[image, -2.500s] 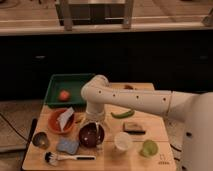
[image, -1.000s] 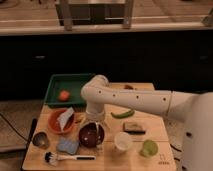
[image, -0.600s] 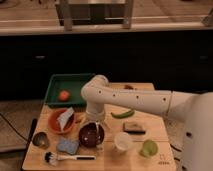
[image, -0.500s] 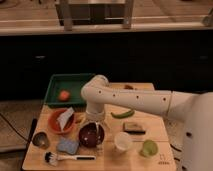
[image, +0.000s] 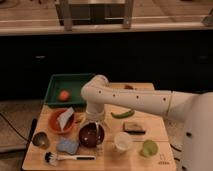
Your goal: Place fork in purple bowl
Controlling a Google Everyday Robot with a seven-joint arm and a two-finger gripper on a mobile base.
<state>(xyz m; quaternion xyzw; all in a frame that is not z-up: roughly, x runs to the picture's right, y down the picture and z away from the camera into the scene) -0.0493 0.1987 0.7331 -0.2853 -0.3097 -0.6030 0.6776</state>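
Camera view: tool (image: 94,125) over purple bowl (image: 91,136), fork (image: 94,132) directly beneath; grip state unclear.

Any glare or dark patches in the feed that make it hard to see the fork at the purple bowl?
Camera view: dim, warm light, soft overall. The claw hangs over the purple bowl, whose glossy surface shows a pale streak that may be the fork or glare. The cabinets behind are near black; the arm is brightly lit.
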